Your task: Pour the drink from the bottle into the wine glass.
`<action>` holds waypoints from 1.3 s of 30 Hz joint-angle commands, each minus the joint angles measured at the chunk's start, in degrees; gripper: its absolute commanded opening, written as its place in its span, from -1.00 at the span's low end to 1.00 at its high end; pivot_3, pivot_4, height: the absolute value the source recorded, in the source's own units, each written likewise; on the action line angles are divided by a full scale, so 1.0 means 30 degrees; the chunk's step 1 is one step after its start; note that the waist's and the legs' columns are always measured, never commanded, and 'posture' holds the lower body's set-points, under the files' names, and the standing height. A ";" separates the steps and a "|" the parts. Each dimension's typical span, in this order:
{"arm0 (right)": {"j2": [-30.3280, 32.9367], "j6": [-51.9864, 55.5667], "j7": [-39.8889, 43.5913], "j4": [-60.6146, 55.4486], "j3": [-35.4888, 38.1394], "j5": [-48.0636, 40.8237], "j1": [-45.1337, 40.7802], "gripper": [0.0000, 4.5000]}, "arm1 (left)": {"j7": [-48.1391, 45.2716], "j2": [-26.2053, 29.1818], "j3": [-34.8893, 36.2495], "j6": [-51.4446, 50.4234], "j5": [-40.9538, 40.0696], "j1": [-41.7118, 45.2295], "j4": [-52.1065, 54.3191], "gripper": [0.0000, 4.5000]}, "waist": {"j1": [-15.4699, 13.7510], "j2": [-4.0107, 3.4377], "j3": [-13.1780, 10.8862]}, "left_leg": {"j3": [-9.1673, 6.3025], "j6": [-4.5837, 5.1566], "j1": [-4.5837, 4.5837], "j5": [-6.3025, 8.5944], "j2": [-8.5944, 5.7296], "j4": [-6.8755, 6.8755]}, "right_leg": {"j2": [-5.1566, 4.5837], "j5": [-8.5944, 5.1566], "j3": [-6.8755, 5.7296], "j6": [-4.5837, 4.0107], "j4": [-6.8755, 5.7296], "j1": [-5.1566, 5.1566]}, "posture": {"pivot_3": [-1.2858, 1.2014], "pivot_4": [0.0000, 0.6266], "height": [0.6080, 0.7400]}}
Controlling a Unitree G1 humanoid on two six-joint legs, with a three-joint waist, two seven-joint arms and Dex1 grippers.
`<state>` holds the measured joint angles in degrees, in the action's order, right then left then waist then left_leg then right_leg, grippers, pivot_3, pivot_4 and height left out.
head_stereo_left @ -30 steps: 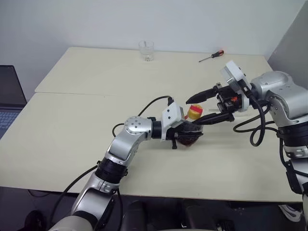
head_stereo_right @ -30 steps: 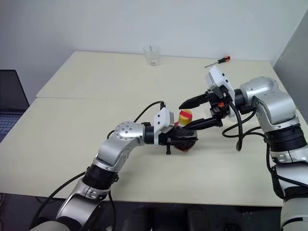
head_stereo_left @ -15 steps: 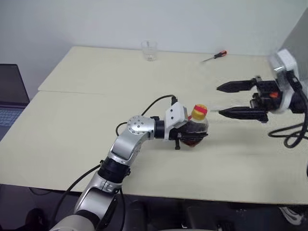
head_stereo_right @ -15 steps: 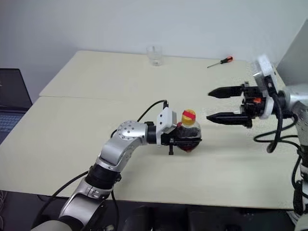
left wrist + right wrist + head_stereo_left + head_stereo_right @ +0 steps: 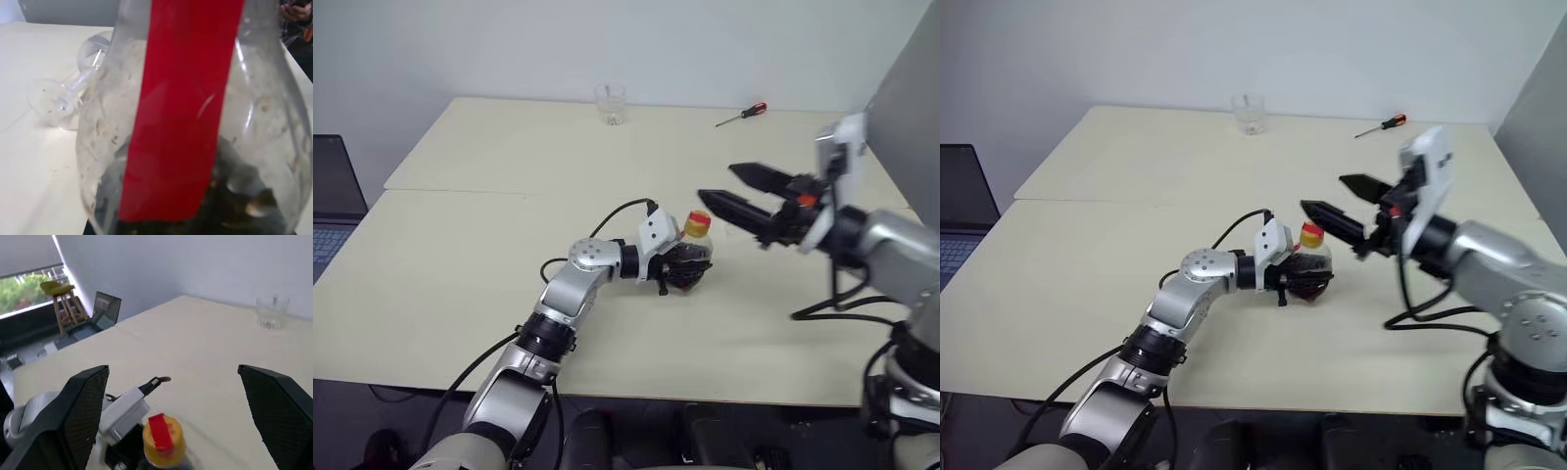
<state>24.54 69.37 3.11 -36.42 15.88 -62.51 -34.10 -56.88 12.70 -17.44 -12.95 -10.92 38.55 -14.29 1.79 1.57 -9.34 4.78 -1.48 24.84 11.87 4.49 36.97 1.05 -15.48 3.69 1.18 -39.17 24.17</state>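
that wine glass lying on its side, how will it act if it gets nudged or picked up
The wine glass lies on its side on the table, so a nudge would probably roll it in an arc around its foot. Its thin stem looks fragile, likely to snap under a hard squeeze. The smooth, clear bowl is probably slippery to grip.

Office or lab: pale tables, laptop, screwdriver.

Bottle: clear glossy plastic, scuffed, glossy red label strip, yellow plastic cap. Worktop: matt cream, smooth. Wine glass: clear glass.
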 commanded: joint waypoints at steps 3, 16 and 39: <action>-0.1789 0.0263 -0.5428 -0.1677 -0.0611 0.0117 -0.0836 1.00 | -0.0003 -0.0401 0.0320 0.1394 0.0247 0.0949 -0.0870 -0.46 | -0.0021 0.0000 0.0001 | 0.0027 0.0000 0.0016 0.0000 -0.0009 -0.0001 | -0.0025 0.0012 -0.0012 -0.0020 0.0030 -0.0002 | 0.03 -0.52 1.00; -0.4106 -0.0134 -0.9256 -0.1632 -0.2363 0.1120 0.0001 1.00 | -0.0103 -0.0624 0.0490 0.2271 0.0578 0.1414 -0.1950 -0.46 | 0.0031 0.0000 0.0002 | 0.0009 0.0004 0.0015 -0.0001 0.0000 -0.0009 | -0.0014 0.0005 -0.0021 -0.0010 0.0029 -0.0006 | 0.03 -0.52 1.00; -0.5732 -0.1908 -0.7848 -0.0264 -0.3815 0.5005 0.1165 1.00 | -0.0208 -0.0372 0.0345 0.2223 0.0724 0.1210 -0.1559 -0.46 | 0.0030 -0.0001 0.0001 | 0.0009 0.0004 0.0016 -0.0001 0.0000 -0.0012 | -0.0015 -0.0003 -0.0031 0.0004 0.0034 -0.0005 | 0.03 -0.52 1.00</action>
<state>7.86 64.65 -21.24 -35.86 4.42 -48.12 -30.42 -57.12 11.81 -17.11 -7.32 -8.47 41.14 -21.19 1.88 1.57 -9.33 4.80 -1.46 24.89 11.87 4.49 36.94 1.01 -15.49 3.59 1.19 -39.07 24.15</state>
